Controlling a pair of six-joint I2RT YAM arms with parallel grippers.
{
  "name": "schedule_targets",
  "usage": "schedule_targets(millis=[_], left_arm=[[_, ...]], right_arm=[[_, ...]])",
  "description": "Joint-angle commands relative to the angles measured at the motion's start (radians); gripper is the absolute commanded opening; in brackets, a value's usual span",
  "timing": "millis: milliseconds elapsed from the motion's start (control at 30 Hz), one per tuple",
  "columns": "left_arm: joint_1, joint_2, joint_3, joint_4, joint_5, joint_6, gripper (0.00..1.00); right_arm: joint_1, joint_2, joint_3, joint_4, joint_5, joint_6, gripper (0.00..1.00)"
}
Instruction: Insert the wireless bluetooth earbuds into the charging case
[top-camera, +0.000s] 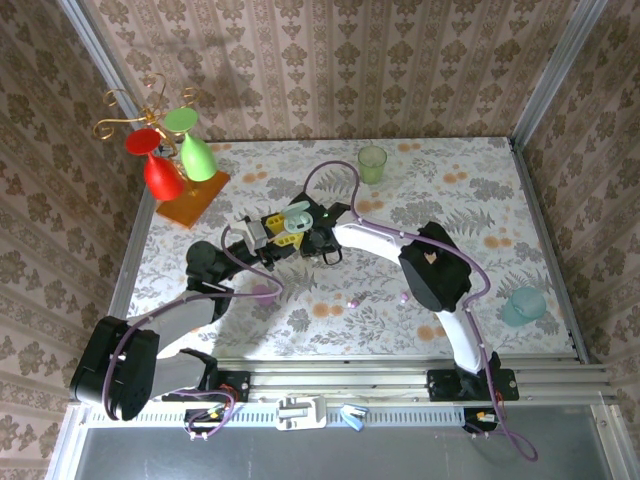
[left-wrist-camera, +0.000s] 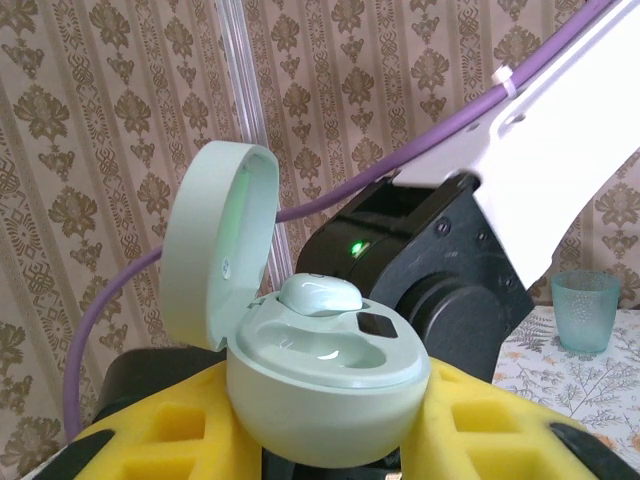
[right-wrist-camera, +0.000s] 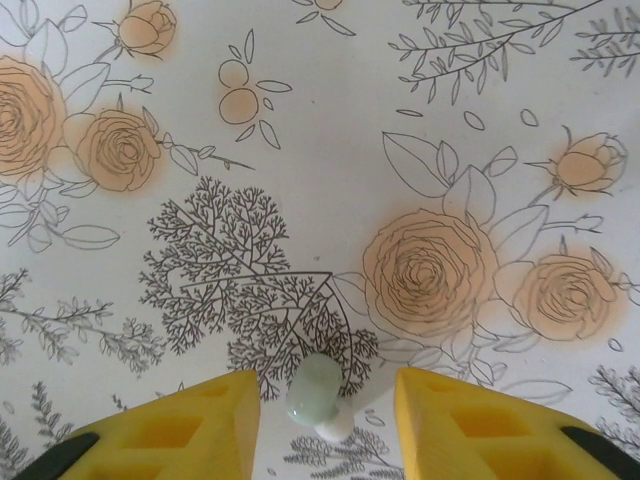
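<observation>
My left gripper (left-wrist-camera: 330, 435) is shut on a mint-green charging case (left-wrist-camera: 325, 375) and holds it off the table with the lid (left-wrist-camera: 215, 245) up. One mint-green earbud (left-wrist-camera: 320, 293) sits in the far socket; the near socket is bare. In the top view the case (top-camera: 297, 215) is at mid-table, beside the left gripper (top-camera: 285, 232). My right gripper (right-wrist-camera: 325, 425) is open over the table, a second mint-green earbud (right-wrist-camera: 315, 392) lying untouched between its yellow fingers (right-wrist-camera: 190, 425). Two tiny pinkish-purple earbuds (top-camera: 352, 302) (top-camera: 403, 296) lie nearer the front.
A pinkish-purple oval case (top-camera: 262, 293) lies by the left arm. A green cup (top-camera: 372, 163) stands at the back, a teal cup (top-camera: 524, 305) at the right edge. A rack with red and green glasses (top-camera: 170, 150) stands at the back left.
</observation>
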Motion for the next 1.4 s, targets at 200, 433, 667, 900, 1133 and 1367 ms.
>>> schedule_targets(millis=[200, 433, 667, 900, 1133, 1367], left_arm=[[-0.001, -0.015, 0.000, 0.021, 0.001, -0.004, 0.20], [0.000, -0.011, 0.000, 0.021, 0.000, -0.004, 0.20], [0.000, -0.008, 0.007, 0.021, 0.001, -0.004, 0.20], [0.000, -0.008, 0.004, 0.023, 0.001, -0.009, 0.20], [0.000, -0.008, 0.004, 0.022, 0.001, -0.008, 0.19], [-0.001, -0.003, 0.007, 0.022, 0.002, -0.010, 0.19]], right_arm=[[-0.002, 0.086, 0.072, -0.089, -0.015, 0.012, 0.27], [-0.003, 0.081, 0.066, -0.096, -0.016, 0.006, 0.23], [-0.002, 0.043, 0.043, -0.093, -0.030, -0.025, 0.35], [-0.002, 0.013, 0.012, -0.128, 0.044, -0.043, 0.35], [-0.016, -0.040, -0.067, -0.100, 0.047, -0.043, 0.29], [-0.057, -0.096, -0.170, -0.009, -0.072, -0.015, 0.23]])
